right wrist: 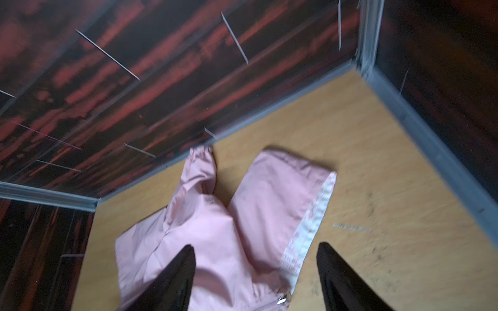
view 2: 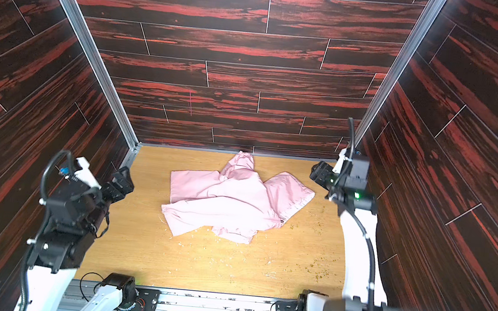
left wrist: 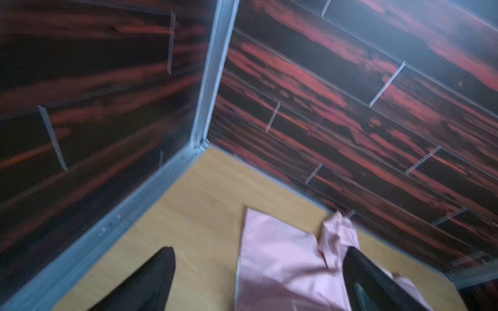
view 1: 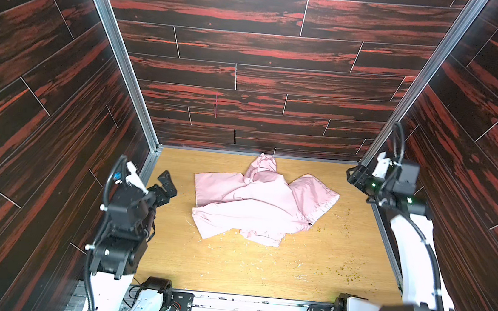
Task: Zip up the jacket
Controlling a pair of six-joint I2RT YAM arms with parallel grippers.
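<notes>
The light-pink jacket (view 1: 255, 203) (view 2: 231, 201) lies crumpled on the wooden table, one sleeve reaching toward the back wall. A whitish patterned trim (right wrist: 312, 220) runs along one edge, and a small metal zip pull (right wrist: 281, 299) shows at its end. My left gripper (view 1: 167, 189) (view 2: 120, 184) hovers left of the jacket, open and empty. In the left wrist view the left gripper (left wrist: 258, 250) stands wide open left of the jacket (left wrist: 283, 264). My right gripper (view 1: 356, 176) (view 2: 317, 172) hangs at the back right, clear of the cloth. In the right wrist view the right gripper (right wrist: 256, 245) is open to the right of the jacket (right wrist: 223, 237), holding nothing.
Dark red wood-pattern walls with aluminium corner posts (view 1: 118, 47) close the table on three sides. Crumbs and specks (view 1: 345, 271) litter the table (view 1: 230, 269) at front and right. Both arm bases (view 1: 160, 291) sit along the front rail.
</notes>
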